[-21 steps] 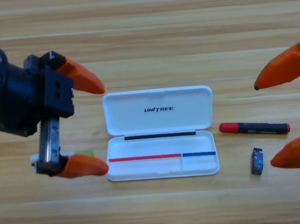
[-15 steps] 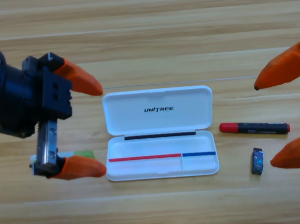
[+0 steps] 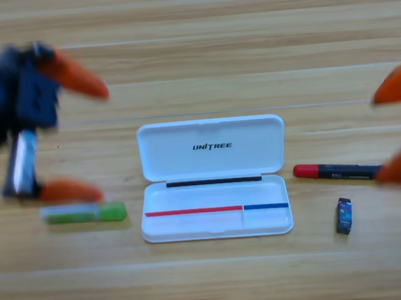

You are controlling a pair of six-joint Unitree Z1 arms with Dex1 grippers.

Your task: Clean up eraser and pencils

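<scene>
Pale wooden table [image 3: 199,46] of lengthwise planks under even light

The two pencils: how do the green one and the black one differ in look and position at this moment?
The green pencil is thicker and light green with a whitish end; the black pencil is slimmer, black with a red cap. The green pencil lies left of the open white case, just below the left gripper; the black pencil lies right of the case, its far end by the right gripper. Both lie flat and roughly horizontal on the table, outside the case.
</scene>
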